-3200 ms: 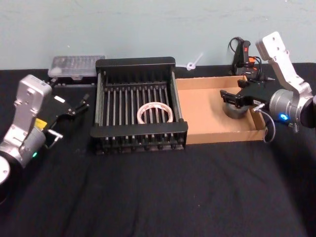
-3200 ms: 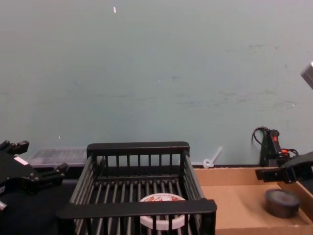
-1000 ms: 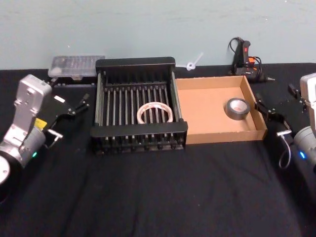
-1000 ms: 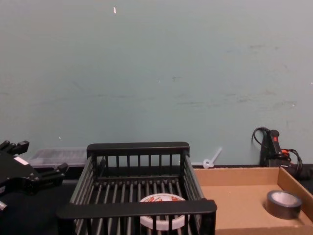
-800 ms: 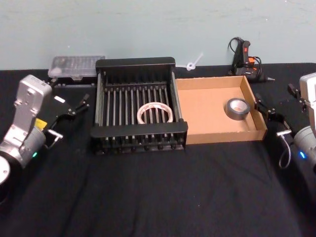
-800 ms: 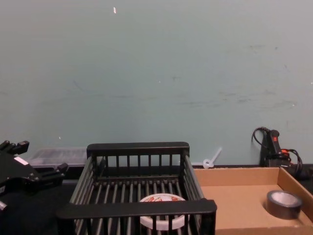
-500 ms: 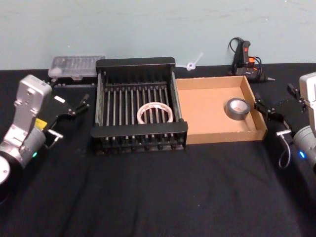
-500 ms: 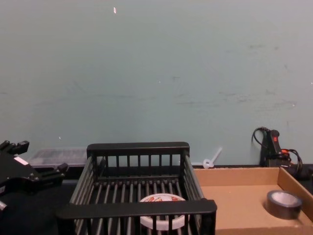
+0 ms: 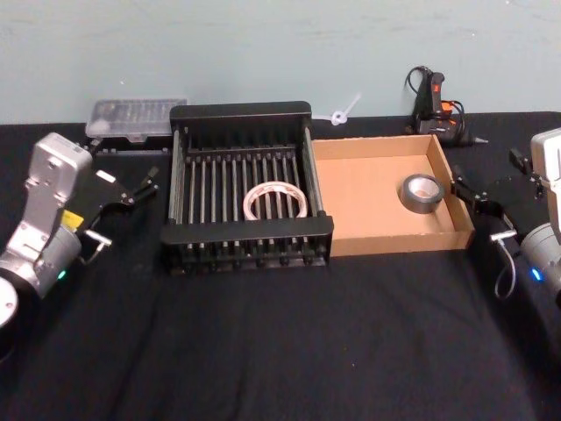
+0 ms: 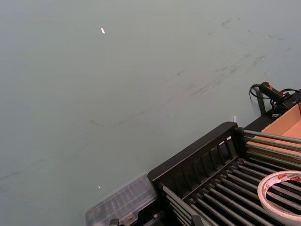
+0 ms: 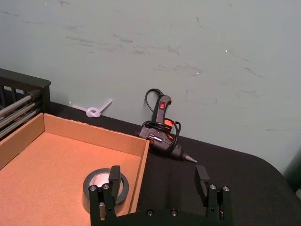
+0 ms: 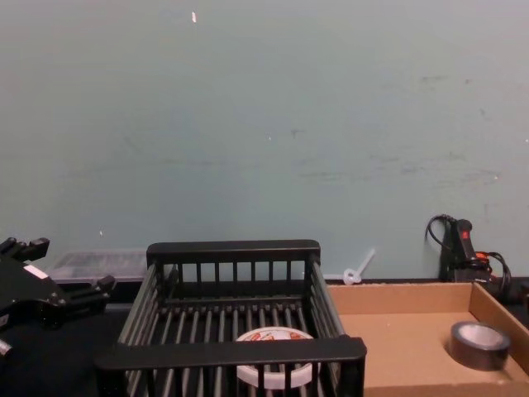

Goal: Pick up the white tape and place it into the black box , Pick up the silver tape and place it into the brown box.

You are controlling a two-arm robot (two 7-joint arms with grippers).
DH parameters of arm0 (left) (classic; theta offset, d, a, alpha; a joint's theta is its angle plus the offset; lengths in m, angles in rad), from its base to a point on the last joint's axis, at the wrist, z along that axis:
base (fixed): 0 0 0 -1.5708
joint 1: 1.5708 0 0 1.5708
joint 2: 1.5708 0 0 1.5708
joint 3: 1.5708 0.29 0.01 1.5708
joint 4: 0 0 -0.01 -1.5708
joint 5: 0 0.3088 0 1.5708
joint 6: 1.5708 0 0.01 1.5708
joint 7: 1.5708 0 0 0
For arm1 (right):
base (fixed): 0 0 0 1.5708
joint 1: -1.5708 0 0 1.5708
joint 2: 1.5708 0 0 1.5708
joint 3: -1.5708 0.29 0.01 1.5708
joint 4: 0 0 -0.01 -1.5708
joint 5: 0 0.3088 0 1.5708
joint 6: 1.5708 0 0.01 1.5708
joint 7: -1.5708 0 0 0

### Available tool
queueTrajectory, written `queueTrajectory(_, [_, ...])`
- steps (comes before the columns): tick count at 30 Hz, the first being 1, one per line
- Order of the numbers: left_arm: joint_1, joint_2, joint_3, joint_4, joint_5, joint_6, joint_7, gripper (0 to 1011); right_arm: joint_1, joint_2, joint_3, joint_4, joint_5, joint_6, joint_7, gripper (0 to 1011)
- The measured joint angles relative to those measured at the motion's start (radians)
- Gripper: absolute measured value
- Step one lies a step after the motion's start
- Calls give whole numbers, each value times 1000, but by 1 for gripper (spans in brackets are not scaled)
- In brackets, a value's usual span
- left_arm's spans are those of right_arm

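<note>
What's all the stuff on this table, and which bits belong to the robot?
black box: one, black slatted crate, middle of the table
white tape: one, white with red print, flat inside the black box
brown box: one, tan cardboard tray, touching the crate's right side
silver tape: one, grey-silver, in the brown box by its right wall
clear plastic case: one, transparent, back left
glue gun: one, black and orange, back right by the wall
white plastic piece: one, behind the brown box
left end effector: open, empty, left of the crate
right end effector: open, empty, right of the brown box

Clear plastic case [image 9: 136,117] at table's [image 9: 280,351] far left; white plastic piece [image 9: 344,111] and glue gun [image 9: 436,101] by wall.
</note>
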Motion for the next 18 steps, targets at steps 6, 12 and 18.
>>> queueTrajectory(6, [0,0,0,0,0,0,0,1001,0,0,0,0,0,0,0,1002])
queueTrajectory(12, [0,0,0,0,0,0,0,1001,0,0,0,0,0,0,0,1002])
queueTrajectory(18, [0,0,0,0,0,0,0,1002,0,0,0,0,0,0,0,1002])
